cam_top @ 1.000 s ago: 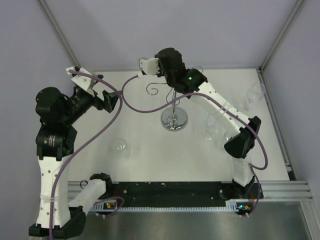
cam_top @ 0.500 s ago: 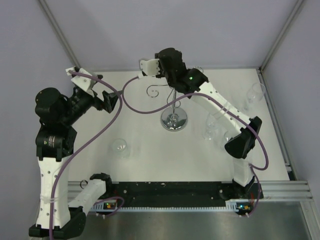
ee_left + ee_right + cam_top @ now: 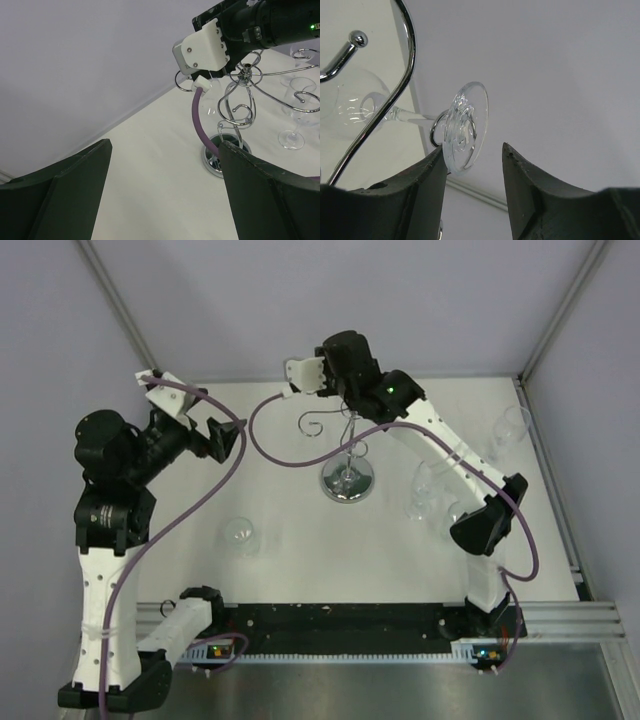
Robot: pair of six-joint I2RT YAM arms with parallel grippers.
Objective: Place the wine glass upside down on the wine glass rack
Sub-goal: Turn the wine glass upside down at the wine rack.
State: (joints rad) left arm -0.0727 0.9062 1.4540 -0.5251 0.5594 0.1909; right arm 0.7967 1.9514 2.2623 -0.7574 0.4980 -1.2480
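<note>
Right gripper (image 3: pixel 472 152) has backed up and away a little at the rack (image 3: pixel 347 480) since a second ago, and its jaws have spread. Left arm has shifted a touch too.

Right jaws are now apart with the glass (image 3: pixel 465 125) foot between them. There is a clear gap on one side. The other finger sits right at the foot's rim; contact can't be told.

The glass is on the rack: stem through a wire loop at a scroll arm, foot on the gripper side of the loop, bowl beyond it. In the top view the wrist hides most of it.

The rack stands upright mid-table on its round base.

Left gripper (image 3: pixel 165 145) is wide open and empty, raised at the left, facing the rack, well apart from it.

Spare glasses on the table (image 3: pixel 290 570): one front-left (image 3: pixel 240 535), a pair right of the rack (image 3: pixel 425 495), one far right (image 3: pixel 512 428).
</note>
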